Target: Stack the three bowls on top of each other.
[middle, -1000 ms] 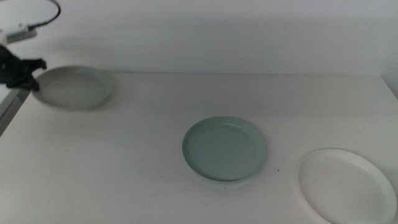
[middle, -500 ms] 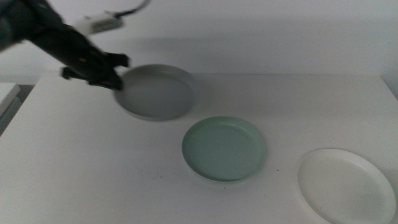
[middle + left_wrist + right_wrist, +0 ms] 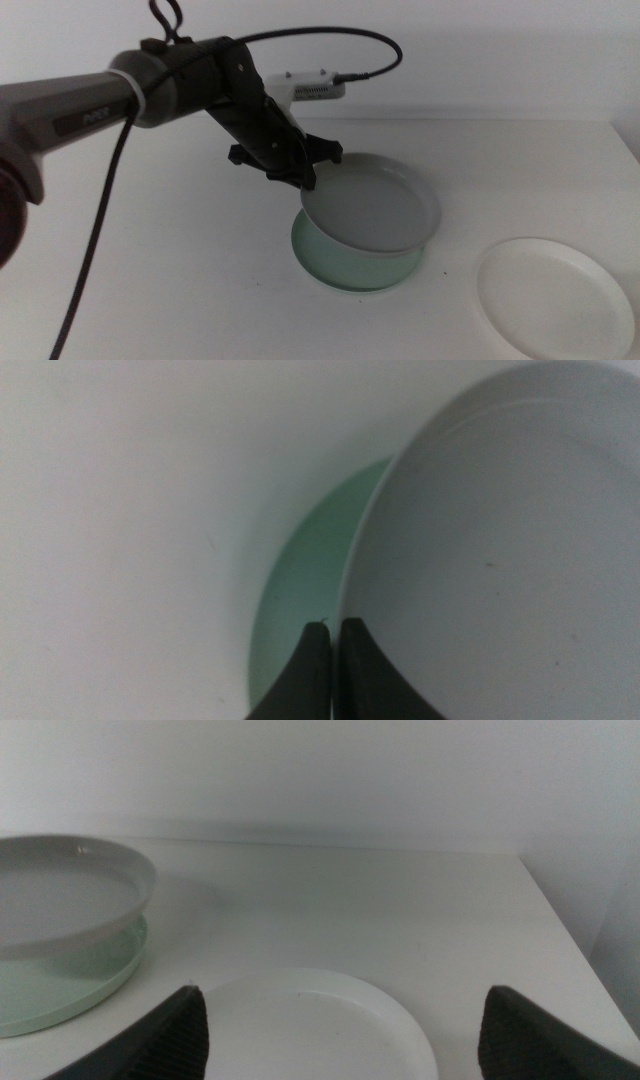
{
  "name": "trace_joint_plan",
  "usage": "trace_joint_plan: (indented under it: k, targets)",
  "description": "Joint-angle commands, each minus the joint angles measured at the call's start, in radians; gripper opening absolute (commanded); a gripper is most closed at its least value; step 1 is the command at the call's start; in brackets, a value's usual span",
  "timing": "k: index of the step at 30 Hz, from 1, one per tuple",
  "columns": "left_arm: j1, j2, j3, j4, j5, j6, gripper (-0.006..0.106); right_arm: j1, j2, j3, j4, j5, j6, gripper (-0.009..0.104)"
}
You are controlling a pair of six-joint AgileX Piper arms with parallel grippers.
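Note:
My left gripper (image 3: pixel 303 177) is shut on the back-left rim of the light grey bowl (image 3: pixel 372 203) and holds it tilted just above the mint green bowl (image 3: pixel 345 265), which sits at the table's middle. In the left wrist view the two jaws pinch the grey bowl's (image 3: pixel 500 540) edge, with the green bowl (image 3: pixel 300 590) showing beneath it. The white bowl (image 3: pixel 556 295) lies alone at the front right. My right gripper (image 3: pixel 340 1020) stands open in front of the white bowl (image 3: pixel 310 1020), out of the middle view. That view also shows the grey bowl (image 3: pixel 60 900) above the green bowl (image 3: pixel 60 980).
The left arm (image 3: pixel 150 85) and its cable (image 3: pixel 100 250) reach in from the left over the table. A white wall backs the table (image 3: pixel 150 290). The table's right edge (image 3: pixel 570 950) runs close to the white bowl.
The left arm has carried the grey bowl from the back left rightward and forward, until it hangs over the green bowl. The green and white bowls have not moved.

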Motion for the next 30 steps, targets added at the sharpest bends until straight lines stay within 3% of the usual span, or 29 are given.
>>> trace_joint_plan:
  k: [1, 14, 18, 22, 25, 28, 29, 30]
  targets:
    - [-0.016, 0.007, 0.001, 0.008, -0.002, -0.027, -0.002, -0.003, -0.004, 0.004, -0.007, -0.01, -0.004, 0.092]
    - [-0.018, 0.037, 0.001, 0.058, 0.067, -0.06, -0.002, -0.003, -0.004, 0.004, -0.007, -0.01, -0.004, 0.092]
    - [-0.018, 0.037, 0.001, 0.067, 0.077, -0.053, 0.005, -0.003, -0.004, 0.004, -0.007, -0.01, -0.004, 0.092]
    - [-0.016, 0.035, 0.001, 0.053, 0.095, 0.011, 0.025, -0.003, -0.004, 0.004, -0.007, -0.01, -0.004, 0.092]
    - [-0.007, 0.013, -0.006, 0.034, 0.112, 0.05, 0.052, -0.003, -0.004, 0.004, -0.007, -0.01, -0.004, 0.092]
    - [0.008, -0.054, -0.006, 0.019, 0.134, 0.098, 0.087, -0.003, -0.004, 0.004, -0.007, -0.01, -0.004, 0.092]
    - [0.013, -0.088, -0.006, 0.019, 0.14, 0.11, 0.094, -0.003, -0.004, 0.004, -0.007, -0.01, -0.004, 0.092]
    - [0.016, -0.128, -0.006, 0.017, 0.148, 0.129, 0.094, -0.003, -0.004, 0.004, -0.007, -0.01, -0.004, 0.092]
